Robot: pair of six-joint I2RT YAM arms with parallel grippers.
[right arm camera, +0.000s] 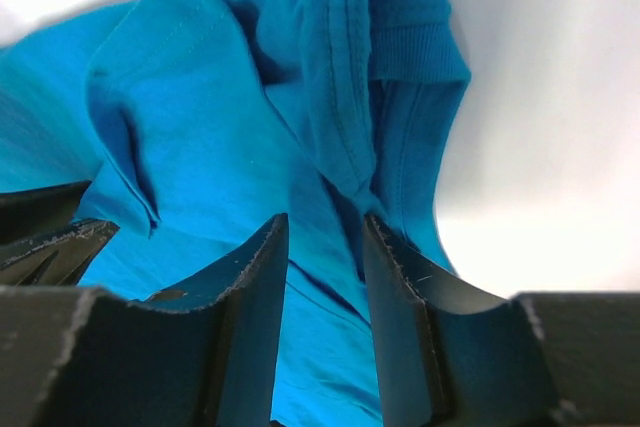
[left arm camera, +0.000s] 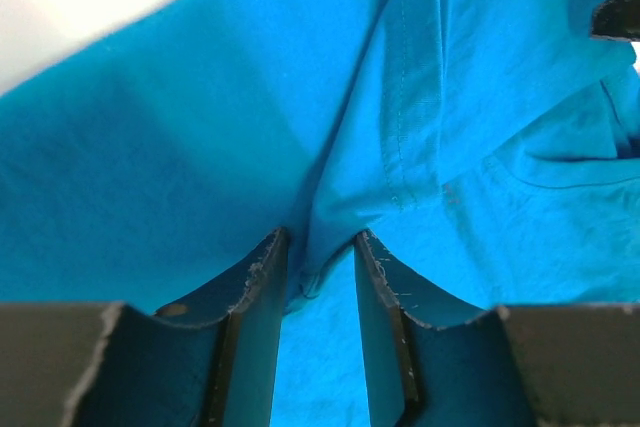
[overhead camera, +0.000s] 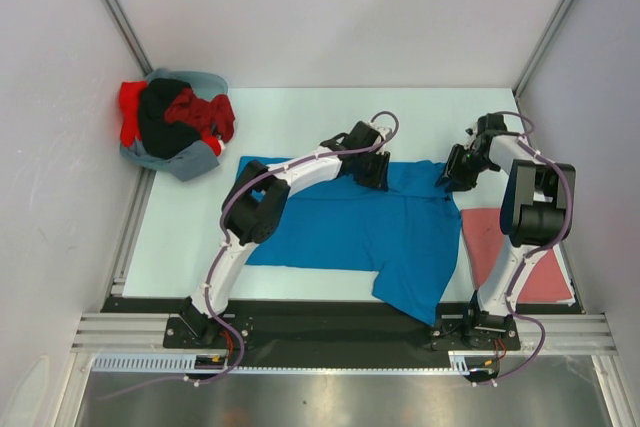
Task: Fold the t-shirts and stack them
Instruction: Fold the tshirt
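Observation:
The bright blue t-shirt [overhead camera: 340,222] lies spread across the middle of the table, one part hanging toward the front edge. My left gripper [overhead camera: 378,175] presses down on its far edge, open, with a raised fold of blue cloth [left arm camera: 330,197] between its fingertips [left arm camera: 272,247]. My right gripper [overhead camera: 450,179] is at the shirt's far right corner, open, and straddles bunched cloth beside the ribbed collar [right arm camera: 340,97]. A dull pinkish-red t-shirt [overhead camera: 487,237] lies flat at the right, partly behind the right arm. Black and red t-shirts sit in a heap [overhead camera: 175,122] in a grey-blue basket at the back left.
The pale table [overhead camera: 300,117] is boxed in by white walls on the left, back and right. A metal rail [overhead camera: 340,332] runs along the front by the arm bases. The two grippers stand close together over the shirt's far edge.

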